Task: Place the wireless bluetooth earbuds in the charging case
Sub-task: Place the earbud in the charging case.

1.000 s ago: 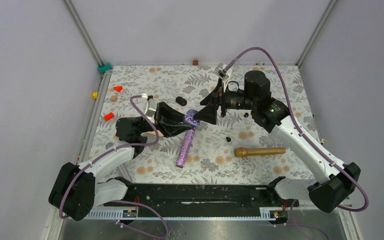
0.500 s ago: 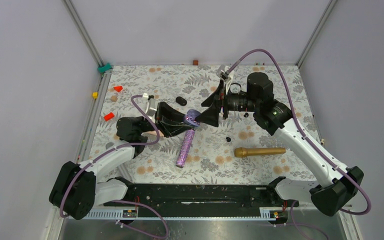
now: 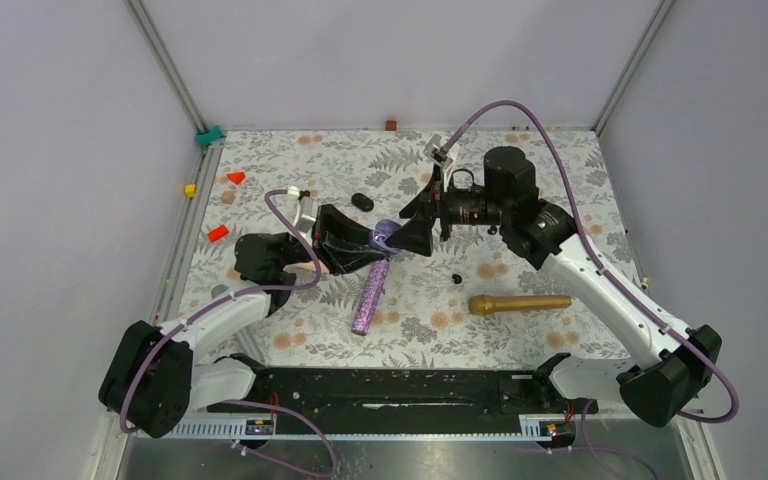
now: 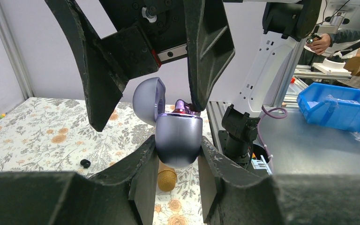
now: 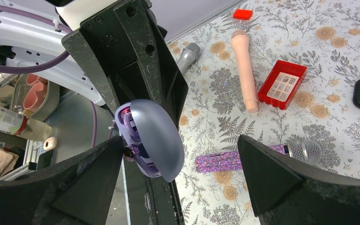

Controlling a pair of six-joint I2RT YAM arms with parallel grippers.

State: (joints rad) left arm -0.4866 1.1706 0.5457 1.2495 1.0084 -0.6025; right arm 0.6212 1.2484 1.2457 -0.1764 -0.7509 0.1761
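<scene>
The open case (image 4: 178, 140) is clamped in the left pincer (image 4: 177, 157); the right pincer (image 5: 180, 143) is spread wide around it.

Top view, clock hours from the charging case (image 3: 384, 237).
- 9: left gripper (image 3: 372, 243) clamps it, way barred.
- 3: right gripper (image 3: 403, 228), jaws wide, straddles the open lid (image 5: 157, 136). The lid crowds one finger (image 5: 89, 183), with room beside the other.
- 6: glitter microphone (image 3: 370, 297), just beside.
- 4: earbud (image 3: 456, 278), gold microphone (image 3: 520, 302) beyond, bare table (image 3: 430, 300) between.
- 11: black capsule (image 3: 362, 202), apart.
</scene>
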